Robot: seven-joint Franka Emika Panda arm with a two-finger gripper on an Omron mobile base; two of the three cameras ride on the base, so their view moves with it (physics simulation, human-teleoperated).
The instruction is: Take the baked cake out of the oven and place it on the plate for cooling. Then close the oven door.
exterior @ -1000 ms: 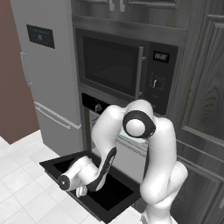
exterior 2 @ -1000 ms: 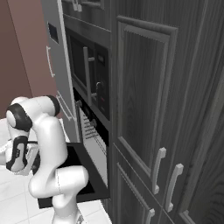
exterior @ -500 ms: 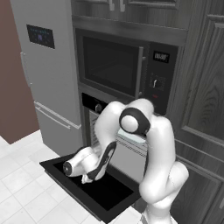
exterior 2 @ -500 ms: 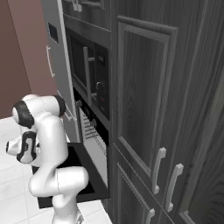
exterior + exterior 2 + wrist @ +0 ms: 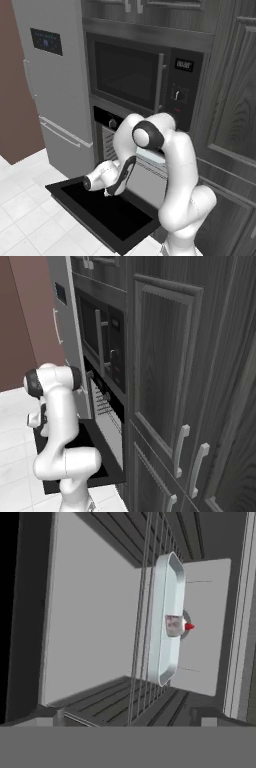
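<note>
One wide black oven door (image 5: 102,212) lies folded down flat in the left base view, hinged at its bottom edge below the oven (image 5: 131,150), whose knobs and dark control strip sit just under the black microwave (image 5: 142,80). Above the door's inner face the white arm bends down from its dark-capped elbow, and the gripper (image 5: 89,182) hangs over the door near its left part, just in front of the oven's mouth; its fingers cannot be made out here, so the jaws' stance is taken as wide apart. Left of the oven stands the grey refrigerator (image 5: 55,85). From the right base view, the oven door (image 5: 100,453) juts out level from the dark cabinet front (image 5: 165,371), and the arm stands beside it, covering most of it. Along the hand view, which is rolled on its side, the open oven cavity (image 5: 90,622) shows pale walls and a wire rack (image 5: 142,637); on that rack, deep inside the oven, rests a silver tray (image 5: 167,619) carrying the small cake (image 5: 175,625) with a red top.
</note>
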